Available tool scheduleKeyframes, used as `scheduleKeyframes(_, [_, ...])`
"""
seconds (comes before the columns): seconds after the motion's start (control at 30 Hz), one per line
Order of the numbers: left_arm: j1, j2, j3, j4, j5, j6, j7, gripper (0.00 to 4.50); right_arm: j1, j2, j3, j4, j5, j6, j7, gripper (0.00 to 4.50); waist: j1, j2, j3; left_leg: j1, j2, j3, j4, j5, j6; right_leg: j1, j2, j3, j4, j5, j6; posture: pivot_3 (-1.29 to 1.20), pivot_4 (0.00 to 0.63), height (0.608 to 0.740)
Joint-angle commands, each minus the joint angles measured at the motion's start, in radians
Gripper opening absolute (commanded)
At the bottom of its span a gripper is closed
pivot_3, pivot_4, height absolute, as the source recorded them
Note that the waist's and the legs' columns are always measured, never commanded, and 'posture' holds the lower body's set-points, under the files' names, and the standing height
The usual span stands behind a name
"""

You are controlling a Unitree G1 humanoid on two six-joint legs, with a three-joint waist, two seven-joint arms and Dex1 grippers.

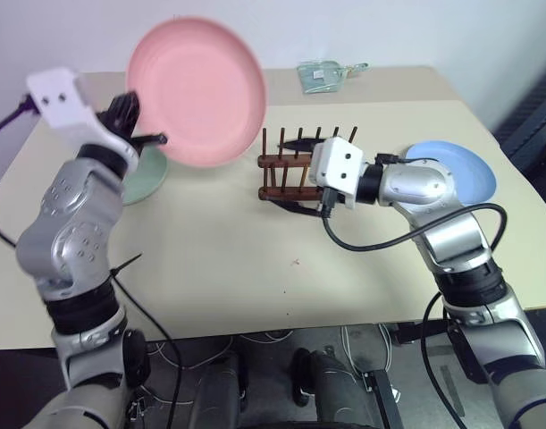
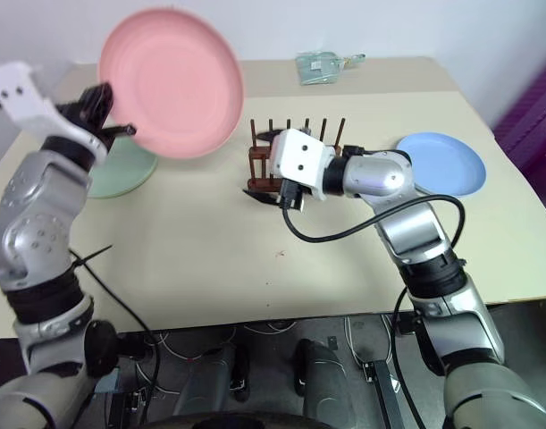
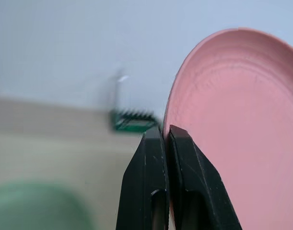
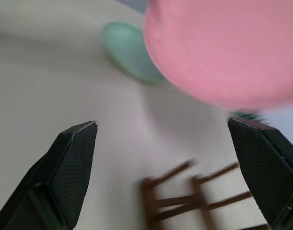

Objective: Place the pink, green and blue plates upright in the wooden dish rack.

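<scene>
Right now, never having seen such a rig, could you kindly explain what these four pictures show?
It is a two-armed humanoid robot at a table. Two pictures come from its head cameras, two from cameras on its wrists. The left gripper is shut on the rim of the pink plate, lifted in the air. The right gripper is open above the wooden dish rack. The green plate and blue plate lie flat on the table.
</scene>
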Motion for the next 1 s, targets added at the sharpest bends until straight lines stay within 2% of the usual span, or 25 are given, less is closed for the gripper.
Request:
scheduleKeyframes(0.03, [-0.069, -0.016, -0.052, 0.006, 0.029, 0.003, 0.014, 0.00, -0.062, 0.002, 0.028, 0.077, -0.142, -0.176, -0.086, 4.45, 0.001, 0.000, 0.000, 0.000, 0.000, 0.000, 0.000, 0.000, 0.000, 0.000, 0.001, 0.000, 0.000, 0.000, 0.000, 0.00, 0.150, 0.730])
scheduleKeyframes(0.17, [-0.138, -0.059, -0.082, 0.043, 0.027, 0.033, 0.030, 0.00, -0.116, 0.001, 0.077, 0.199, -0.316, -0.349, -0.211, 4.45, 0.002, 0.000, 0.000, 0.000, 0.001, 0.001, 0.000, 0.002, -0.003, 0.000, 0.003, 0.000, 0.001, -0.002, 0.003, 0.00, 0.150, 0.730])
scheduleKeyframes(0.3, [-0.147, -0.076, -0.083, 0.039, 0.015, 0.059, 0.019, 0.00, -0.149, 0.010, 0.093, 0.284, -0.410, -0.429, -0.292, 4.45, -0.002, 0.000, 0.000, 0.000, 0.001, 0.000, 0.000, 0.002, -0.003, 0.000, 0.003, 0.000, 0.001, -0.002, 0.003, 0.00, 0.150, 0.730])
scheduleKeyframes(0.4, [-0.136, -0.082, -0.076, 0.032, 0.009, 0.070, 0.012, 0.00, -0.162, 0.004, 0.104, 0.330, -0.472, -0.472, -0.340, 3.60, -0.002, 0.000, 0.000, 0.000, 0.001, 0.000, 0.000, 0.002, -0.003, 0.000, 0.003, 0.000, 0.002, -0.001, 0.003, 0.00, 0.150, 0.730])
scheduleKeyframes(0.53, [-0.129, -0.087, -0.061, 0.036, 0.006, 0.079, 0.013, 0.00, -0.158, 0.002, 0.103, 0.352, -0.525, -0.508, -0.385, 1.61, -0.002, 0.000, 0.000, 0.000, 0.001, 0.000, 0.000, 0.003, -0.004, 0.000, 0.003, 0.000, 0.002, -0.001, 0.002, 0.00, 0.150, 0.730])
scheduleKeyframes(0.6, [-0.126, -0.091, -0.055, 0.034, 0.002, 0.084, 0.013, 0.00, -0.156, 0.003, 0.099, 0.352, -0.544, -0.518, -0.406, 0.47, -0.002, 0.000, 0.000, 0.000, 0.001, 0.000, 0.000, 0.003, -0.004, 0.000, 0.003, 0.000, 0.002, -0.001, 0.002, 0.00, 0.150, 0.730])
scheduleKeyframes(0.63, [-0.126, -0.098, -0.049, 0.035, -0.006, 0.085, 0.013, 0.00, -0.157, 0.003, 0.098, 0.354, -0.558, -0.524, -0.417, 0.06, -0.002, 0.000, 0.000, 0.000, 0.001, 0.000, 0.000, 0.003, -0.004, 0.001, 0.003, 0.000, 0.002, -0.001, 0.002, 0.00, 0.150, 0.730])
scheduleKeyframes(0.67, [-0.125, -0.103, -0.046, 0.035, -0.011, 0.087, 0.013, 0.00, -0.159, 0.001, 0.097, 0.358, -0.574, -0.530, -0.427, 0.06, -0.002, 0.000, 0.000, 0.000, 0.001, 0.000, 0.000, 0.003, -0.004, 0.001, 0.003, 0.000, 0.002, -0.001, 0.002, 0.00, 0.150, 0.730])
scheduleKeyframes(0.77, [-0.125, -0.146, -0.012, 0.037, -0.062, 0.079, 0.010, 0.85, -0.156, -0.005, 0.094, 0.361, -0.608, -0.540, -0.454, 0.00, 0.001, 0.000, 0.000, 0.000, 0.001, 0.000, 0.000, 0.003, -0.004, 0.001, 0.003, 0.000, 0.002, -0.001, 0.002, 0.00, 0.150, 0.730])
scheduleKeyframes(0.93, [-0.198, -0.234, 0.105, 0.053, -0.144, -0.025, 0.079, 3.39, -0.130, -0.041, 0.074, 0.343, -0.615, -0.547, -0.464, 0.00, 0.001, -0.001, 0.000, 0.000, 0.001, 0.000, 0.001, 0.003, -0.004, 0.001, 0.003, 0.000, 0.002, -0.001, 0.002, 0.00, 0.150, 0.730])
scheduleKeyframes(1.0, [-0.225, -0.225, 0.146, 0.069, -0.140, -0.080, 0.098, 3.39, -0.113, -0.072, 0.037, 0.334, -0.591, -0.541, -0.464, 0.00, 0.003, -0.001, 0.001, 0.000, 0.001, -0.001, 0.001, 0.003, -0.004, 0.001, 0.003, 0.000, 0.002, -0.001, 0.002, 0.00, 0.150, 0.730])
